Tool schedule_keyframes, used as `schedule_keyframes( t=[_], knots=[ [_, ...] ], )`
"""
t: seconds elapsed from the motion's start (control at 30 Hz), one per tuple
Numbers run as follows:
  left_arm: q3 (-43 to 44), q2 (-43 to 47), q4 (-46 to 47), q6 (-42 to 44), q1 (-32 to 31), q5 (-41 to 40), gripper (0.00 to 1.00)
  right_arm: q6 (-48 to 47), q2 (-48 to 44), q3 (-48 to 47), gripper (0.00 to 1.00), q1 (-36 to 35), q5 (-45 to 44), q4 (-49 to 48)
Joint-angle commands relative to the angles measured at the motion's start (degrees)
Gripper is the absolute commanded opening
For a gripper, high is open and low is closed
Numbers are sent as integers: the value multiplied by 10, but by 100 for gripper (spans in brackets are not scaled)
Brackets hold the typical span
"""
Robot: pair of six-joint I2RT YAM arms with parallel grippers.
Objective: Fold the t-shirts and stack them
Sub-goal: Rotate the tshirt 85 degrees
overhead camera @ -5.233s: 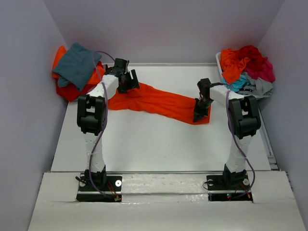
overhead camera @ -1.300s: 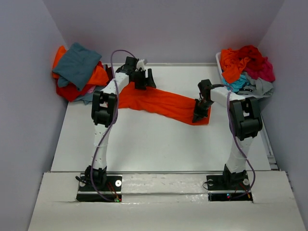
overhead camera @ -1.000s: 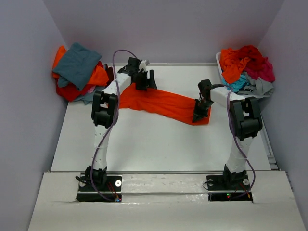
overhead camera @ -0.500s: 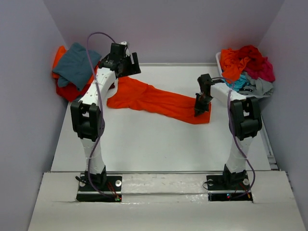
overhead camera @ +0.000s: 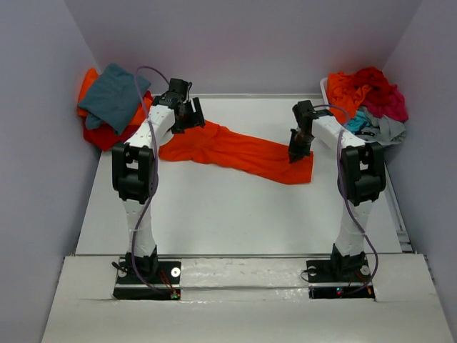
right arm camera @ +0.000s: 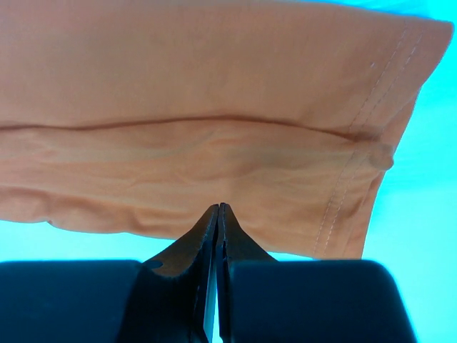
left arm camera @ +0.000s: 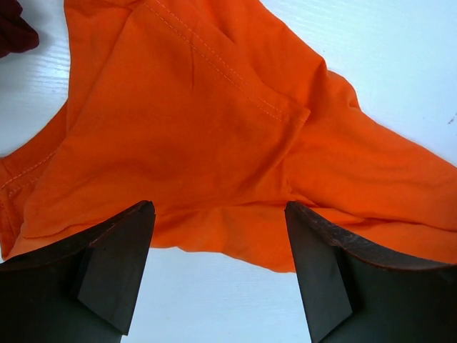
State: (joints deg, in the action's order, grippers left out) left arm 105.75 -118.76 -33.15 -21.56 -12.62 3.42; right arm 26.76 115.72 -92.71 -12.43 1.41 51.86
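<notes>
**Both pincers over the orange t-shirt, one at each end**

From my bases at the near edge, both arms reach forward across the bench point(overhead camera: 228, 221). My left arm point(overhead camera: 133, 171) rises to its elbow, then runs away and to the right and ends over the left end of the orange t-shirt point(overhead camera: 235, 148). My left pincer point(overhead camera: 187, 114) is spread wide there. In the wrist view its two dark fingers point(left arm camera: 114, 264) stand apart above the sleeve seam, and I cannot make out that they touch anything.

My right arm point(overhead camera: 360, 175) bends more sharply, to the left, and reaches to the shirt's right end. My right pincer point(overhead camera: 294, 152) is pressed together, tips pointing down at the hem. Whether any cloth is nipped between them I cannot tell.

The shirt lies in a long band across the bench's far half, farther from me on the left and nearer on the right. In the far left corner a teal-grey t-shirt point(overhead camera: 114, 93) tops a pile point(overhead camera: 103, 132) of orange and red ones. In the far right corner a white bin point(overhead camera: 325, 87) holds a heap of t-shirts point(overhead camera: 368, 93).

Half a second ago my left pincer was higher up; it has come down and is over the cloth. A second ago my right pincer sat nearer to me on the hem; it has moved away along it.
</notes>
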Motion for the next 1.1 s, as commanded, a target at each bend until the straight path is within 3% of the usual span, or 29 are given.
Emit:
schedule_keyframes(
  t=[0.0,0.53,1.07],
  knots=[
    [38,-25,-19,-12,6,-11,85,-1,17,-41,7,-2,-51,25],
    [71,-74,-48,-22,27,2,86,10,68,-117,9,-2,-122,71],
    [110,-121,-80,-36,32,14,86,7,85,-103,10,3,-169,93]
  ],
)
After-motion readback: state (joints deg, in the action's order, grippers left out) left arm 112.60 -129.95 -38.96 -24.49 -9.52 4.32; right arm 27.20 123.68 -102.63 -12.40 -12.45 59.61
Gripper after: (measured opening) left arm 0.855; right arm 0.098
